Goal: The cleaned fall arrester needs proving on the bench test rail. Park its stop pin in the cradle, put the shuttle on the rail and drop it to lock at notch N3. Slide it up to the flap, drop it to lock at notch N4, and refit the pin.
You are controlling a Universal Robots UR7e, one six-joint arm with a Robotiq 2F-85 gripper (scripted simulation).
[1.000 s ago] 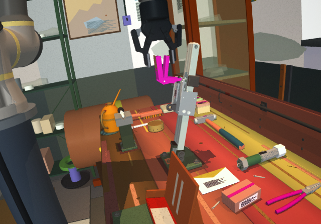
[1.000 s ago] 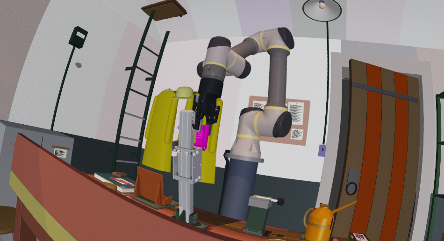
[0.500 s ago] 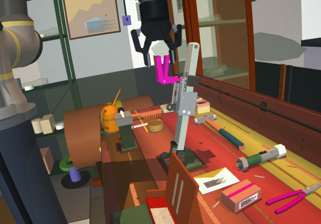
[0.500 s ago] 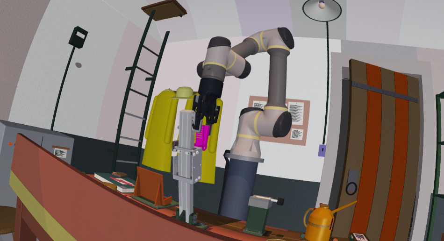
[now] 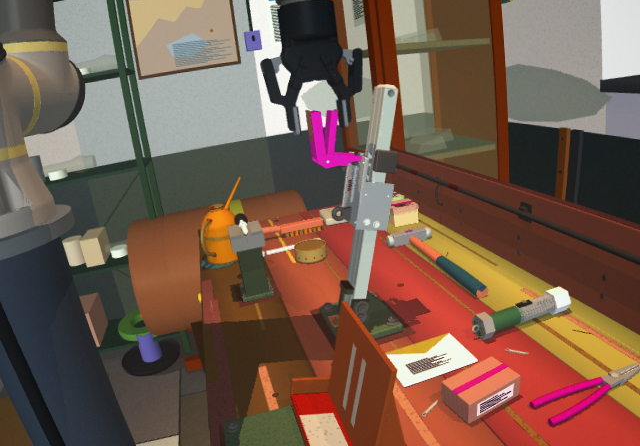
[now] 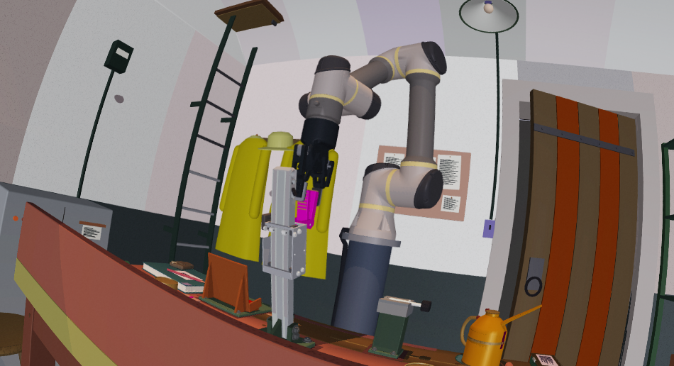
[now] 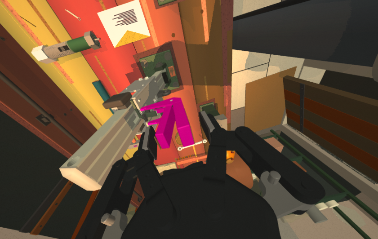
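Note:
My gripper (image 5: 319,116) (image 7: 178,130) (image 6: 306,190) is open and holds nothing. It hangs high beside the upper part of the upright test rail (image 5: 369,193) (image 6: 281,241). Its fingers stand on either side of the magenta handle (image 5: 326,139) (image 7: 171,122) (image 6: 306,207). The handle juts out from the grey shuttle (image 5: 371,201) (image 6: 283,248), which sits on the rail. A dark flap (image 5: 385,161) (image 7: 117,101) sticks out of the rail just above the shuttle. The stop pin (image 5: 247,227) (image 6: 410,305) lies in the cradle (image 5: 250,255) (image 6: 393,324), left of the rail.
An orange oil can (image 5: 217,232) (image 6: 485,336) stands behind the cradle. A mallet (image 5: 439,258), a torch (image 5: 522,312), a card (image 5: 431,361), a small box (image 5: 481,387) and pink pliers (image 5: 584,392) lie on the bench right of the rail. An orange stand (image 5: 359,374) is in front.

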